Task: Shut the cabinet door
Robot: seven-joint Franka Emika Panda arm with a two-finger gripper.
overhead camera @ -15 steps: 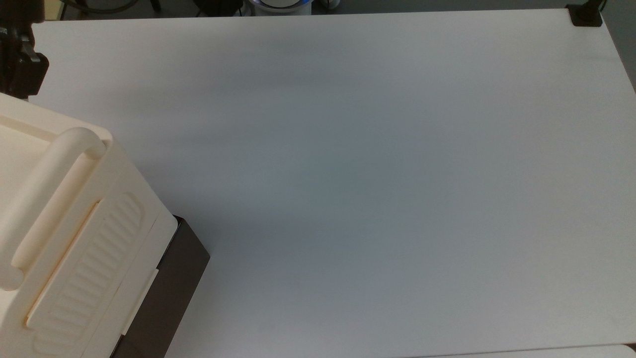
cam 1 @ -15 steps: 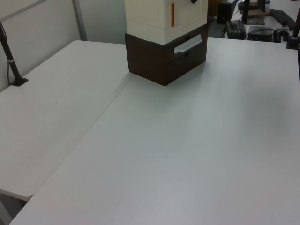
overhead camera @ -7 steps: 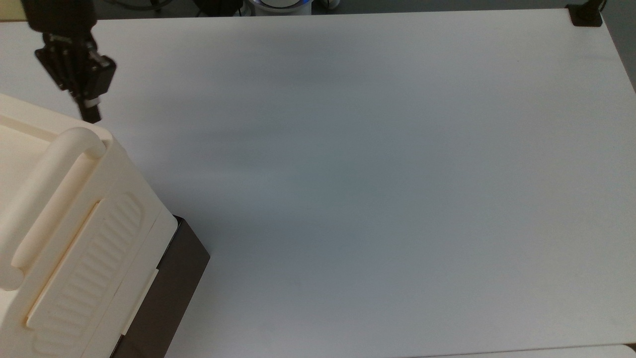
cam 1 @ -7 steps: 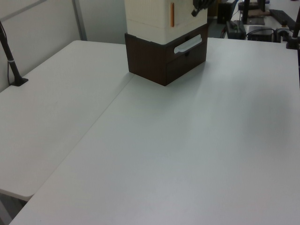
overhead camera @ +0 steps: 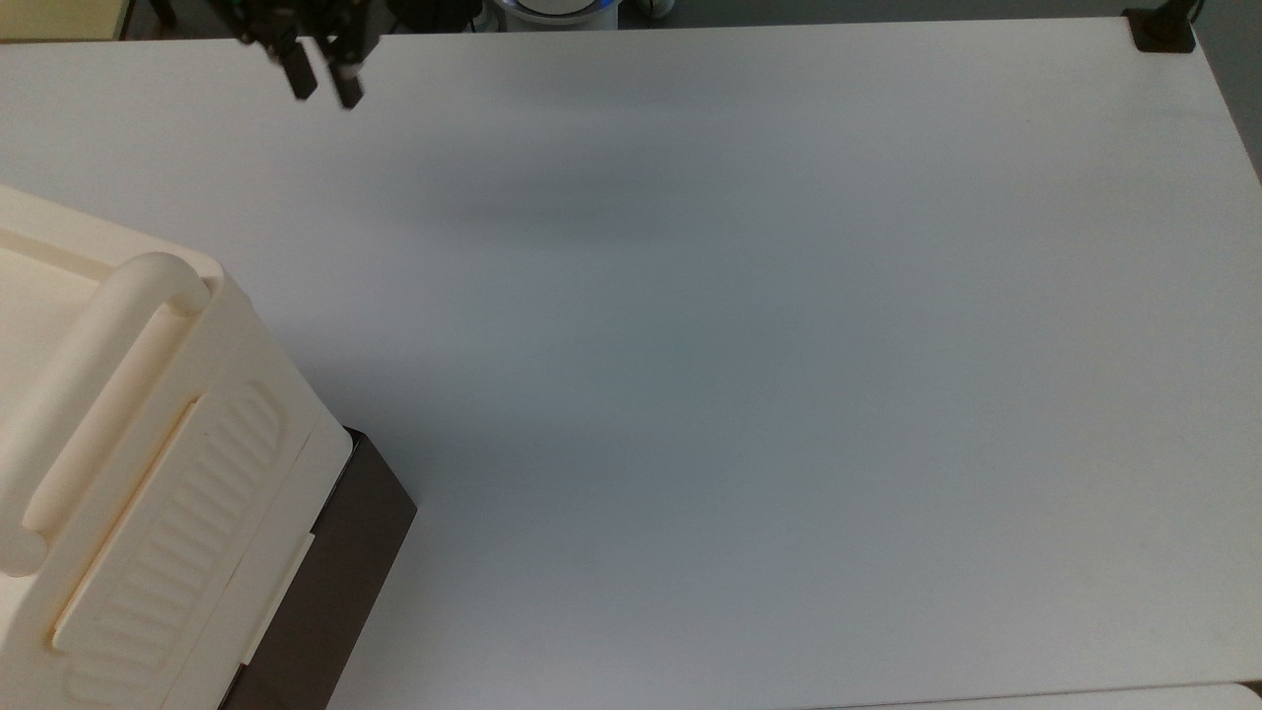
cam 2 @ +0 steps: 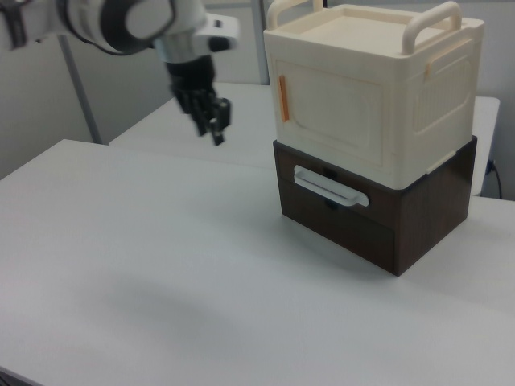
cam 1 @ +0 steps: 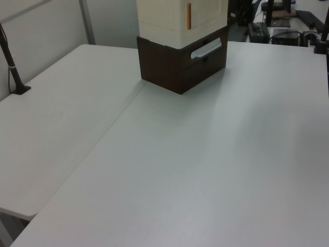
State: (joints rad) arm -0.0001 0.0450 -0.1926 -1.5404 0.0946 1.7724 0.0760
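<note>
The cabinet (cam 2: 418, 121) is a cream box with bar handles on top, standing on a dark brown base (cam 2: 418, 221); it is also at the top view's lower left (overhead camera: 128, 444) and the left view's far edge (cam 1: 159, 15). The cabinet door (cam 2: 330, 112), with an orange slot at its edge, lies flush with the box front. My gripper (cam 2: 216, 133) hangs above the table, well off to the right view's left of the door. Near the top view's upper edge my gripper (overhead camera: 322, 87) is open, holding nothing.
The brown base has a drawer with a white bar handle (cam 2: 330, 186). A black clamp (overhead camera: 1163, 30) sits at the white table's (overhead camera: 749, 375) far right corner in the top view. A black pole (cam 1: 11, 62) stands at the left view's left edge.
My gripper has moved away from the cabinet's top corner, toward the top view's right and upper edge. It has left the left view. The cabinet has not moved.
</note>
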